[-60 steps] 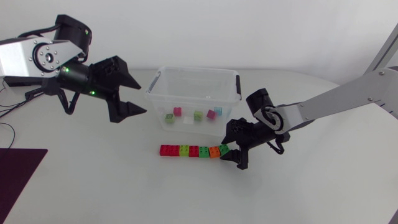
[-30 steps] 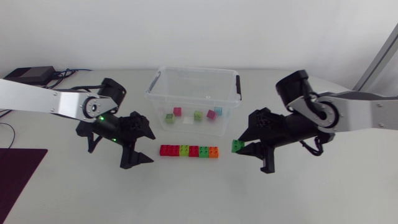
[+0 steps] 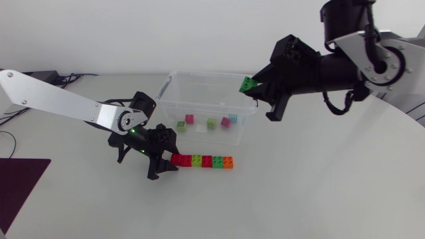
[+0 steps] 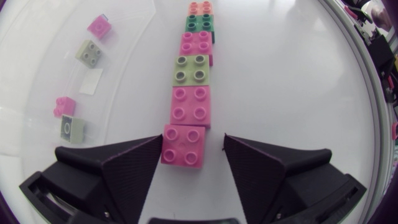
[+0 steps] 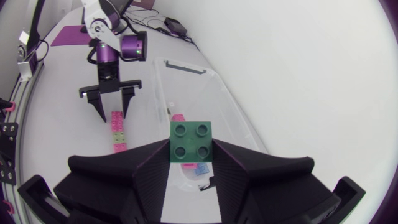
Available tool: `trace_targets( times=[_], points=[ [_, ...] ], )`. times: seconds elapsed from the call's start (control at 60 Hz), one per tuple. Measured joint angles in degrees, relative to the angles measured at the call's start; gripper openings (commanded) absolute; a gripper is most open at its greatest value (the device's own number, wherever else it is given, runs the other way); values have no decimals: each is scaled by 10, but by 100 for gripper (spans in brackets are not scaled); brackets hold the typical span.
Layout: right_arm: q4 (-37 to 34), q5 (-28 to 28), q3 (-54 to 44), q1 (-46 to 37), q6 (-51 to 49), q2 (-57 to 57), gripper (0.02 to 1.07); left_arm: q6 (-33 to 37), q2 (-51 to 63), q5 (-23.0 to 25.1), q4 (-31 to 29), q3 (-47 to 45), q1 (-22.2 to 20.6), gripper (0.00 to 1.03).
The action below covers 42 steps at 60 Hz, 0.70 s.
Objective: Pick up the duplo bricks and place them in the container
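A row of duplo bricks [image 3: 203,160] lies on the table in front of the clear container [image 3: 174,85]. My left gripper [image 3: 171,158] is at the row's left end, low over the table. In the left wrist view the end red brick [image 4: 182,145] sits between its fingers [image 4: 127,171]: one finger touches it, and a gap shows at the other, so the left gripper [image 4: 189,146] is open. My right gripper [image 3: 254,87] is shut on a green brick [image 3: 249,84] in the air above the container's right rim. In the right wrist view the green brick [image 5: 191,142] is clamped between both fingers.
Several small bricks [image 3: 207,123] lie on the container's floor. Seen from the right wrist, the container [image 5: 163,87] is below the right gripper, with my left arm [image 5: 111,59] and the row [image 5: 118,132] beyond it. A dark mat [image 3: 16,179] lies at the table's left edge.
My right gripper took the green brick off the row's right end and lifted it over the container. My left arm swung down to the row's left end, its fingers narrowing around the red brick.
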Motion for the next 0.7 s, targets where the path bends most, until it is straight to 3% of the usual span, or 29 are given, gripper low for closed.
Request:
trace_targets(
  times=[0.067, 0.133, 0.167, 0.233, 0.283, 0.5, 0.7],
  points=[
    [27, 7, 17, 0, 12, 41, 28, -2, 0, -4, 2, -1, -3, 34],
    [43, 10, 33, 0, 23, 79, 42, -2, -7, -6, 5, -8, -3, 33],
    [53, 14, 42, 0, 26, 100, 65, -2, -17, -7, 4, -16, -3, 33],
    [63, 25, 63, 1, 33, 140, 92, -2, -51, -8, -16, -27, -3, 33],
    [64, 32, 75, 4, 38, 161, 100, -2, -88, -8, -35, -33, -3, 33],
    [71, 37, 78, 7, 50, 144, 101, -20, -256, -7, -82, -17, -2, 33],
    [69, 20, -19, 7, 52, -28, 101, -82, -290, 8, -63, 67, -2, 33]
  ],
)
